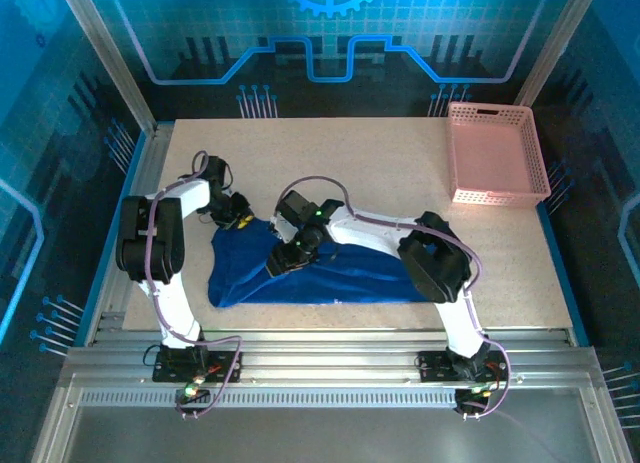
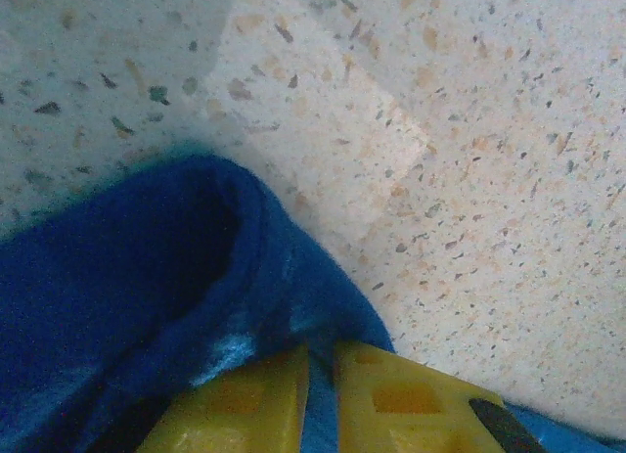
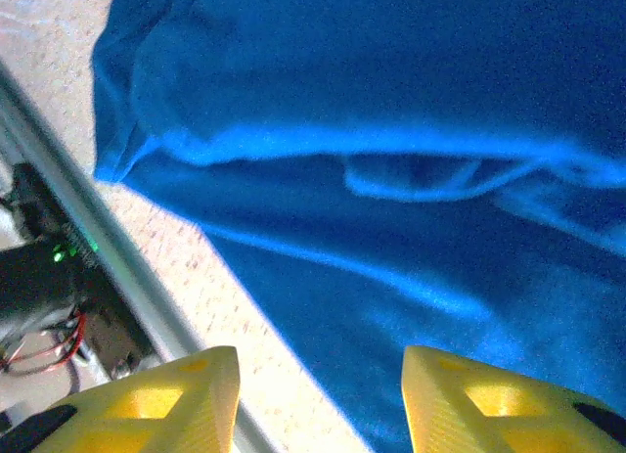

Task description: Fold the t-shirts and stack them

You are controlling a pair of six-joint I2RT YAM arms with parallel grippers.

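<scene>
A royal-blue t-shirt point(image 1: 330, 278) lies crumpled and partly folded across the near middle of the table. My left gripper point(image 1: 237, 218) is at its far left corner. In the left wrist view its yellow fingers point(image 2: 245, 399) are shut on a thin fold of the t-shirt point(image 2: 147, 277), with blue cloth pinched in the narrow gap of the left gripper point(image 2: 321, 360). My right gripper point(image 1: 280, 258) hangs over the shirt's left part. In the right wrist view the right gripper point(image 3: 321, 375) stands open above the t-shirt point(image 3: 391, 179), with nothing between its fingers.
A pink lattice basket point(image 1: 495, 153) stands at the far right corner of the speckled table point(image 1: 400, 163). The table's near metal rail point(image 3: 78, 208) runs close to the shirt's edge, with wiring beyond it.
</scene>
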